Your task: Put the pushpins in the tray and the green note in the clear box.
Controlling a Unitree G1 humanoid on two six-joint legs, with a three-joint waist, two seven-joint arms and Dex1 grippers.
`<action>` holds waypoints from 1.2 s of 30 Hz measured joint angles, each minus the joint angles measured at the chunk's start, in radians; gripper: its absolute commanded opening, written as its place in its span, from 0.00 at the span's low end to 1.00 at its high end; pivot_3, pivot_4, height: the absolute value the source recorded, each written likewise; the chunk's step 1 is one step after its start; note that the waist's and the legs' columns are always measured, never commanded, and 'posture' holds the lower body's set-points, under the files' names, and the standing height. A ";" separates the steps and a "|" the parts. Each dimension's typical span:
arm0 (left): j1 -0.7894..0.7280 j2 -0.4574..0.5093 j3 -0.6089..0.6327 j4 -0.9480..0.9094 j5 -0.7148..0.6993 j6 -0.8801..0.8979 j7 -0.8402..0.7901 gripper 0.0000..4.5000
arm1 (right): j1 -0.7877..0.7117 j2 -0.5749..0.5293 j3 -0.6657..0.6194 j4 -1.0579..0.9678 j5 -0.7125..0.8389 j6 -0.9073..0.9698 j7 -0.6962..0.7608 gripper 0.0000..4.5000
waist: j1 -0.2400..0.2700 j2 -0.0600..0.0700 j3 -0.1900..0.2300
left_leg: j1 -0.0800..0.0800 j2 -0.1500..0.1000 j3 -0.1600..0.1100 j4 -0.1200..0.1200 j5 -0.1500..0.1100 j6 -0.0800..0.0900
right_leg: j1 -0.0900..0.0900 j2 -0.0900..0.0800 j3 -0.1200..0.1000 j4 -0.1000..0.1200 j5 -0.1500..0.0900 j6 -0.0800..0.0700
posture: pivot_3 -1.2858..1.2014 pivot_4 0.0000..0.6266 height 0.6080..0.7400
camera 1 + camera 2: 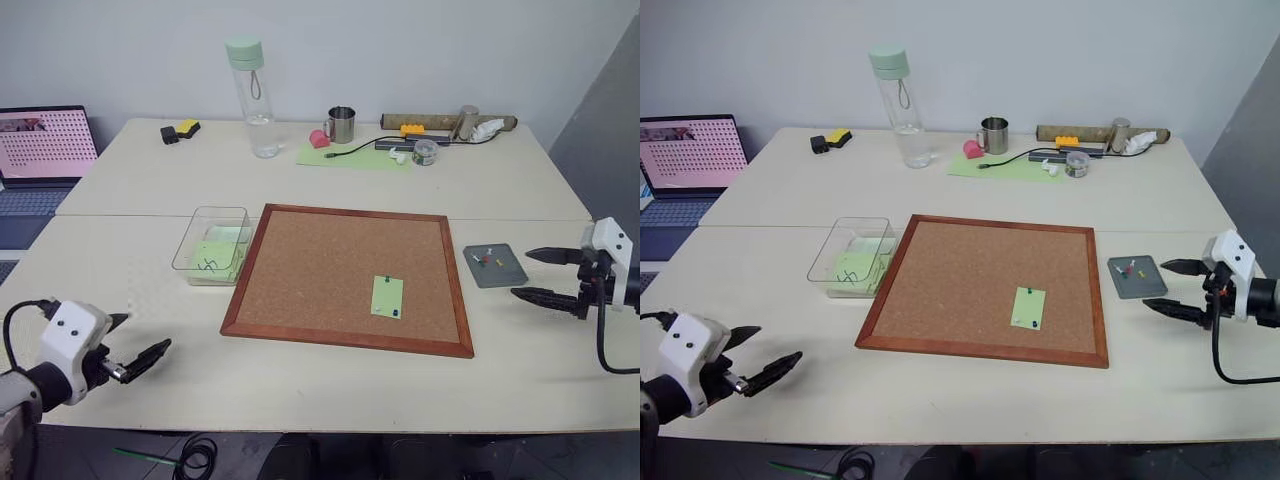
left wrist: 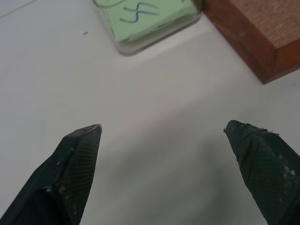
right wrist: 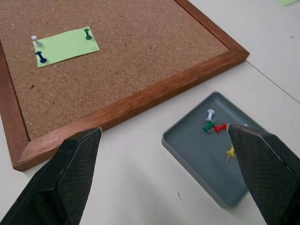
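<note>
Beside the tray (image 1: 497,266), right gripper (image 1: 533,274) agape

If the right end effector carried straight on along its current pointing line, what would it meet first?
Probably the tray: the open right end effector aims at its near corner, with the corkboard frame just beyond. Depth is uncertain.

Colours and patterns on the work surface

We see a pale green note (image 3: 66,45) on a speckled brown cork board (image 1: 340,270) framed in red-brown wood, held by white, blue and green pushpins (image 3: 41,57). The tray (image 3: 194,152) is dark grey, carrying white, green, red and yellow pins. The clear box (image 1: 212,243) contains a green slip (image 2: 150,14) with a dark scribble.
</note>
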 measured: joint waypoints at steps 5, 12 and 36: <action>-0.106 0.027 -0.059 -0.046 -0.034 0.032 -0.024 0.72 | 0.042 -0.001 -0.014 -0.052 0.018 0.022 -0.005 1.00 | 0.003 0.000 0.000 | -0.001 0.000 0.000 0.001 0.000 0.000 | 0.000 0.000 0.000 0.000 0.000 0.000 | 0.52 0.24 1.00; -0.340 0.008 -0.285 -0.144 -0.061 0.100 -0.016 0.42 | 0.054 0.009 -0.023 -0.186 0.058 0.075 -0.027 1.00 | 0.002 0.000 0.000 | -0.001 0.000 0.000 0.001 0.000 0.000 | 0.000 0.000 0.000 0.001 0.000 0.000 | 0.52 0.24 1.00; -0.669 -0.386 -0.737 0.331 0.211 -0.169 0.082 0.00 | -0.254 0.408 0.368 -0.019 -0.161 0.040 -0.257 1.00 | 0.004 -0.002 0.000 | -0.002 -0.001 -0.001 0.003 0.001 -0.001 | -0.002 0.001 -0.001 0.003 0.000 0.001 | 0.52 0.24 1.00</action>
